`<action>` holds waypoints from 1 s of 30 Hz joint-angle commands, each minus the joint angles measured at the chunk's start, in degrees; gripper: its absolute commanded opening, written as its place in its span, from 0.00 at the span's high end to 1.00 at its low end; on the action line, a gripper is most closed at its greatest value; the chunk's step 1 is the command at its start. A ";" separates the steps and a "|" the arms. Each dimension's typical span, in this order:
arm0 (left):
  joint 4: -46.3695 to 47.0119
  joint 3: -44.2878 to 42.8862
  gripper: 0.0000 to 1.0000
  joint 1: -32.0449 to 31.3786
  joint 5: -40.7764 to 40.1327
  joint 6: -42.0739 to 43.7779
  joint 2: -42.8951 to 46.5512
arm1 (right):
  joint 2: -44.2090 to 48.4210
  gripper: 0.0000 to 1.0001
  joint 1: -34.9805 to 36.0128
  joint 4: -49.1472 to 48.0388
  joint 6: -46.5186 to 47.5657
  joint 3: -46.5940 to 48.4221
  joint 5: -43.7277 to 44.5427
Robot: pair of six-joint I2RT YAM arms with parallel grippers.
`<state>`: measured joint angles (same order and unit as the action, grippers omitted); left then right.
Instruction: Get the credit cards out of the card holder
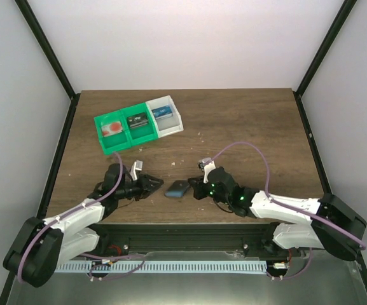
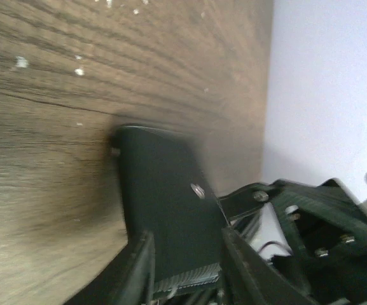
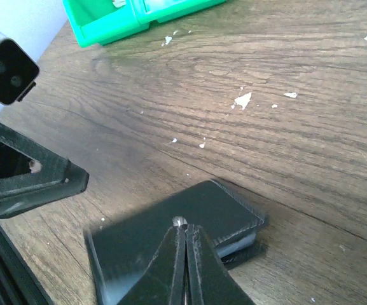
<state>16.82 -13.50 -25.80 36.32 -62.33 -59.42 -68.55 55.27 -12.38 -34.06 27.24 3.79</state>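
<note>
Over the card holder (image 1: pixel 177 189), right gripper (image 3: pixel 183 230) sits pressed together; left gripper (image 2: pixel 187 236) blurred, spread.

Soft, even light with faint shadows on the table (image 1: pixel 234 127); heavy blur across the left wrist view.

open table (image 1: pixel 247 127) at centre and right; tray (image 1: pixel 138 124) blocks upper left; left gripper (image 1: pixel 159 185) and right gripper (image 1: pixel 194 189) flank the wallet (image 1: pixel 177 189).

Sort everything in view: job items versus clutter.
Job: card holder; left pincer; right pincer.
Lying about: green-and-white tray; red-and-pale card in the tray's left compartment; black item; blue item; white specks.
</note>
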 commanded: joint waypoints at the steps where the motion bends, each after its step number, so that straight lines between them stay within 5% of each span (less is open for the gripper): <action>1: -2.27 0.20 0.64 0.03 -1.52 3.44 -3.31 | 0.57 1.00 0.18 -1.46 -1.11 0.55 2.23; 10: -14.68 -8.19 0.35 -0.04 -4.10 10.77 -4.56 | 4.10 0.99 0.19 -0.51 -0.59 0.95 1.71; 19: -11.25 -5.97 0.34 -0.08 -2.72 7.97 -3.29 | 0.75 1.00 0.19 -6.68 -4.64 2.10 -4.25; 24: -11.49 -5.33 0.36 -0.13 -2.47 8.43 -4.94 | -0.19 1.00 -1.46 3.00 -7.84 2.81 2.32; 30: -9.88 -4.96 0.42 -0.51 -2.40 8.24 -7.28 | 4.44 1.00 -8.43 7.68 -10.39 -4.18 0.41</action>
<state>4.73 -19.33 -25.82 33.32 -53.98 -65.21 -67.59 49.89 -9.34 -41.74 27.03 3.27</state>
